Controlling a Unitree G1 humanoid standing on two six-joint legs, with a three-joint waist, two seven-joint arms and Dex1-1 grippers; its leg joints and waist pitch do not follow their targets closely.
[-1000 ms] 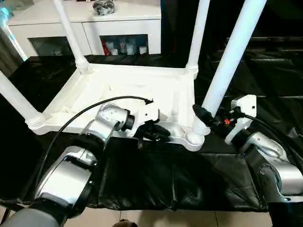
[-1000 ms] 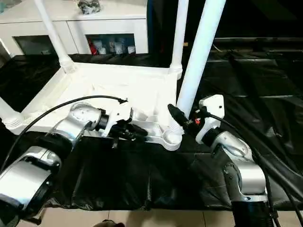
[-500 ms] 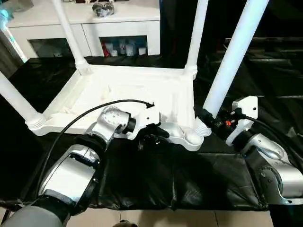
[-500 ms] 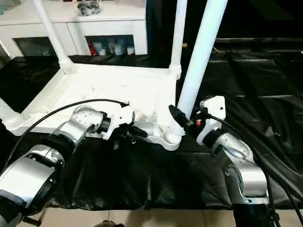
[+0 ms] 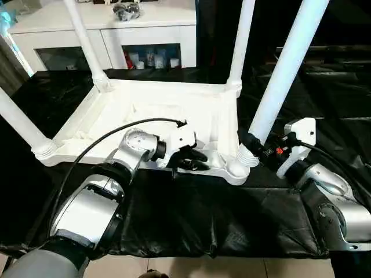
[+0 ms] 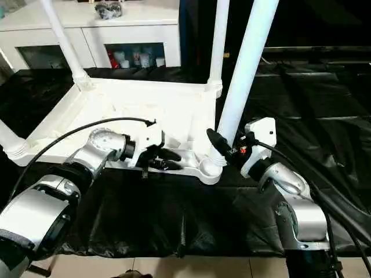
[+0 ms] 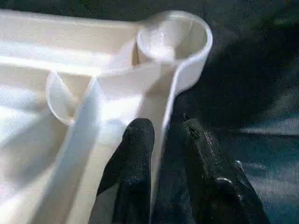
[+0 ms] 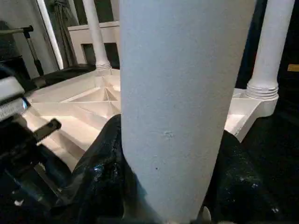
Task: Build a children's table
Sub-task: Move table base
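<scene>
Item: white plastic children's table top (image 5: 174,107), rectangular, raised rim, ribbed underside up — lying upside down on the black-sheeted counter (image 5: 191,214), in front of a white cabinet with glass doors (image 5: 116,35).

Legs, white tubular, four counted:
- far-left leg (image 5: 86,43), standing in its rounded corner socket; seated, as far as I can judge;
- far-right leg (image 5: 241,40), likewise upright in its socket;
- near-left leg (image 5: 20,124), in its socket, leaning outward toward my left;
- near-right leg (image 5: 284,72), foot held clear of the empty near-right corner socket (image 5: 246,157), tilted away to my right; it is not yet pushed home.

My left fingers (image 7: 161,154): black, set a narrow gap apart, straddling the near rim of the top just beside the near-right corner; one finger (image 7: 135,149) lies inside the rim, the other outside over the black sheet; they look to be steadying the rim, though I cannot tell whether they press it.

My right fingers (image 5: 253,145): closed round the base of the near-right leg, just above the ribbed collar; in the right wrist view the leg sits between the two black pads.

Progress, by my estimate: three legs placed, the fourth still in my right fingers; remaining: insert the near-right leg into its socket, release it, then turn the table onto its feet.
</scene>
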